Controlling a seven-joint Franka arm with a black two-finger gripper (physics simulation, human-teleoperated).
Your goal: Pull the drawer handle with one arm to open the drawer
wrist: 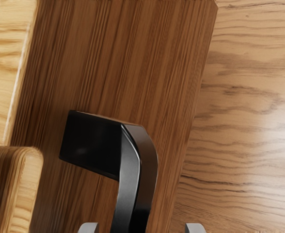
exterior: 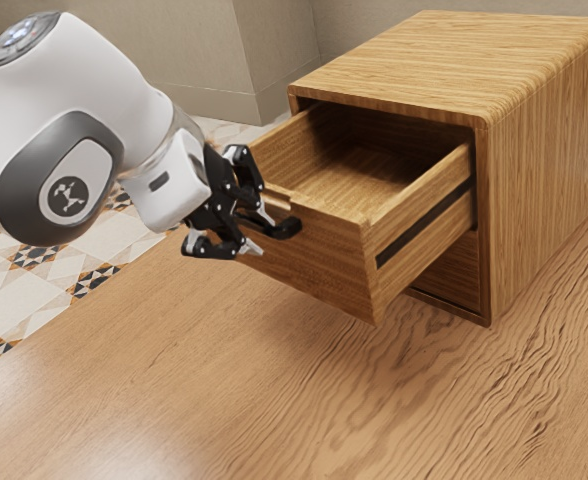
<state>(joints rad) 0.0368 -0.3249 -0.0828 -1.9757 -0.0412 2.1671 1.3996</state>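
A wooden cabinet (exterior: 534,150) stands on the wood floor, and its drawer (exterior: 374,200) is slid well out toward the exterior view's left, its inside bare. On the drawer front (wrist: 113,73) is a black bar handle (exterior: 282,228) (wrist: 133,174). My black gripper (exterior: 258,222) (wrist: 141,227) is at that handle. The bar runs between my two fingers, with a gap showing on each side of it in the wrist view. The fingers stand apart, so the gripper is open around the handle.
The wood floor (exterior: 274,400) stretches in front of the cabinet and under the drawer. A patterned tile floor (exterior: 34,270) lies at the exterior view's left, with a beige wall (exterior: 204,50) behind. My white arm (exterior: 64,130) comes in from the upper left.
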